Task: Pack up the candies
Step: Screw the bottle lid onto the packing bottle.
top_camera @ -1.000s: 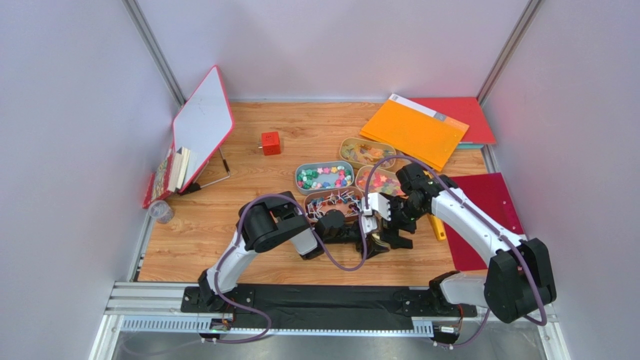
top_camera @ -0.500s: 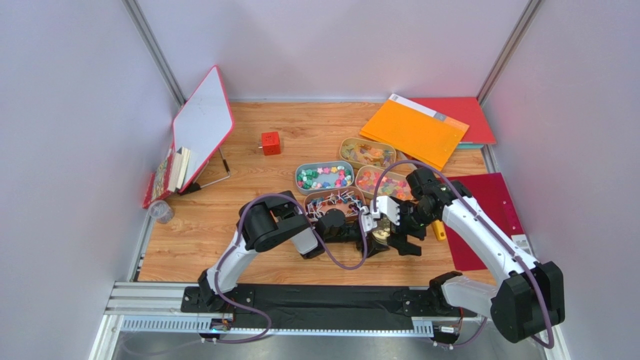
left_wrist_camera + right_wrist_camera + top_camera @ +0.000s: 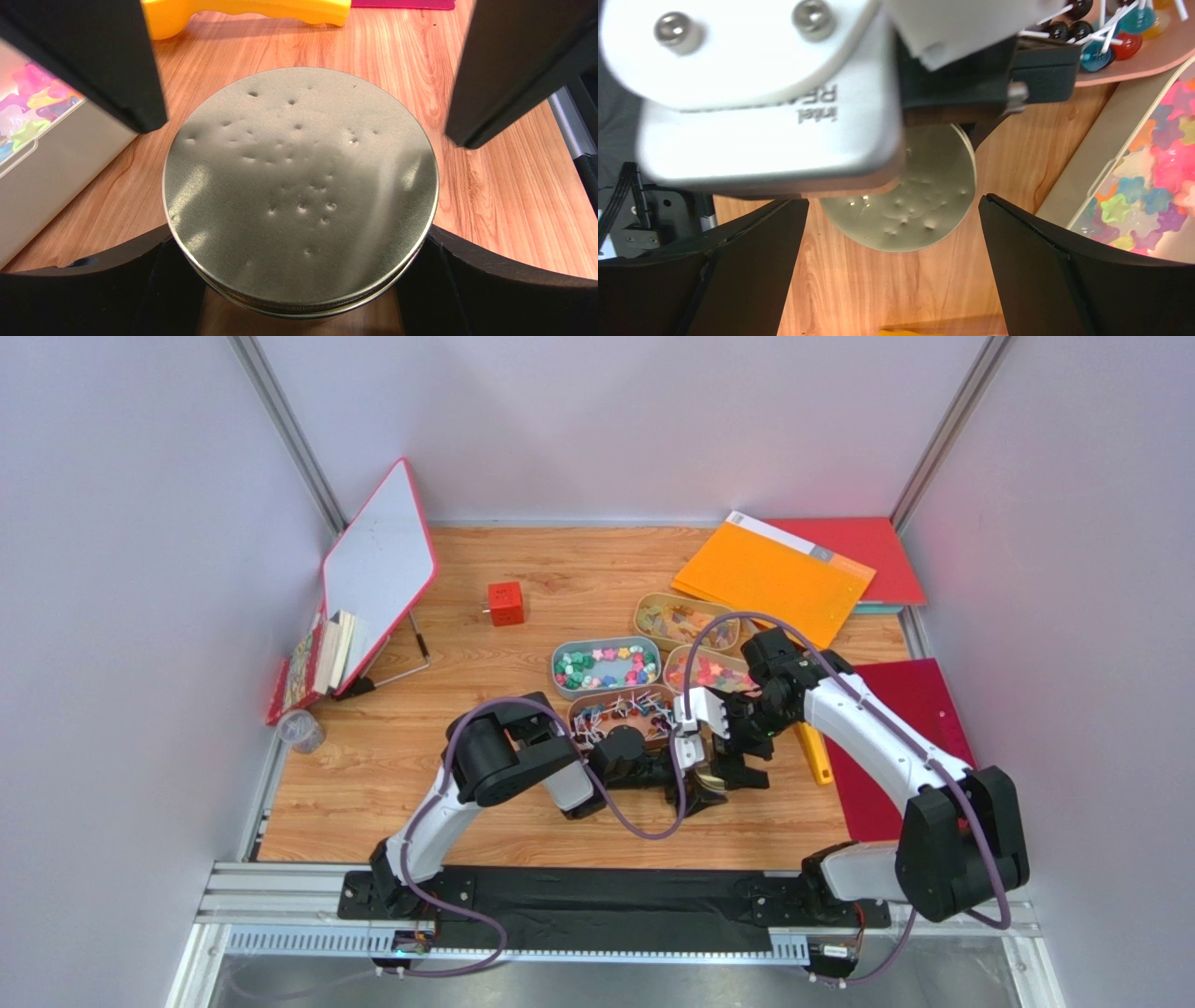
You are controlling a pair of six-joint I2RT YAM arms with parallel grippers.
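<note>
The candies lie in four oval trays: pink, green and blue bits (image 3: 606, 667), lollipops on white sticks, red-orange gummies (image 3: 706, 672) and yellow-orange gummies (image 3: 683, 620). Star gummies (image 3: 1151, 189) show at the right of the right wrist view. My left gripper (image 3: 709, 781) (image 3: 298, 238) is shut on a round gold tin (image 3: 300, 185) with a dented lid, which stands on the wood. My right gripper (image 3: 739, 753) (image 3: 892, 210) hangs open just above the tin (image 3: 913, 203). Its black fingers (image 3: 519, 63) straddle the tin without touching it.
A yellow tool (image 3: 814, 753) (image 3: 246, 10) lies right of the tin. A dark red folder (image 3: 912, 735) is at the right edge, an orange folder (image 3: 772, 581) at the back right. A red cube (image 3: 505, 602), a whiteboard (image 3: 376, 567) and books (image 3: 316, 665) are on the left.
My right gripper swung out towards the near right, then came back over the tin, closer to the trays. The left gripper and tin stayed put.
</note>
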